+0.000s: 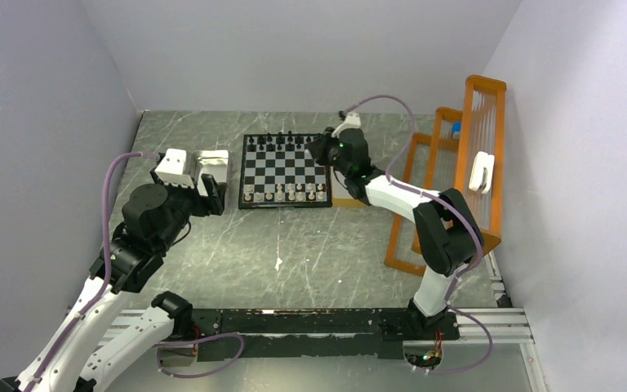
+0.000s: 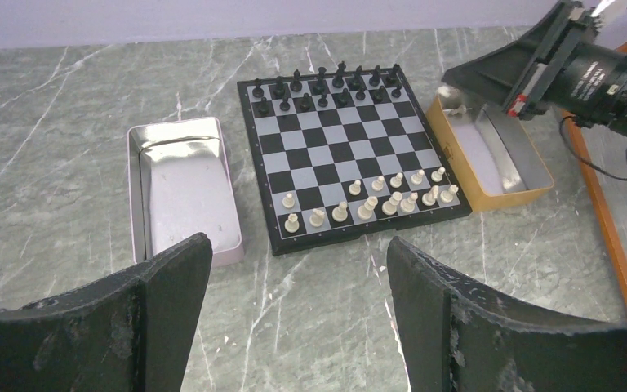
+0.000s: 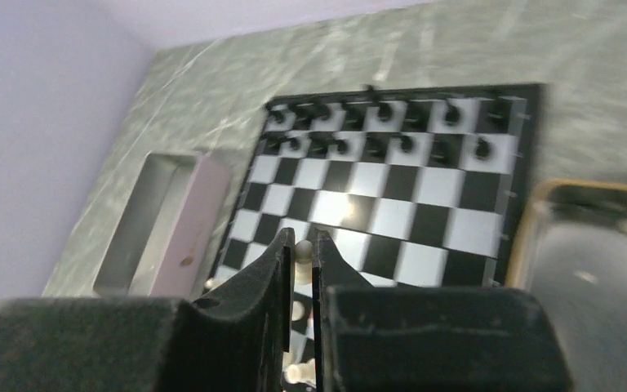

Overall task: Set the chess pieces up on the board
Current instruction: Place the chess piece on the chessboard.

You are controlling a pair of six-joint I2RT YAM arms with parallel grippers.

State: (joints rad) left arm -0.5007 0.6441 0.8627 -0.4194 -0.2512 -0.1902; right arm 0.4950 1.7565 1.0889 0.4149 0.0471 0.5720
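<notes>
Containers: silvery tray [image 2: 137, 200], just left of the board [image 2: 351, 143], shows only its bare shiny floor. Tan tray [image 2: 510, 198], just right of the board, still holds a cream piece near its far end; its far corner is hidden by the arm.

Right arm reaches forward over the tan tray's far-left corner. Right gripper [image 1: 320, 149] is clenched on what looks like one cream piece [image 3: 300, 251].

Left arm is bent. Left gripper [image 2: 298, 245] hangs above the table on the near side of the silvery tray, jaws spread wide, grasping nothing.

Counts on the board:
- black pieces [image 2: 323, 100]: sixteen, in two full rows at the far edge
- cream pieces [image 2: 392, 204]: fourteen, eight in the near row and six in the second
</notes>
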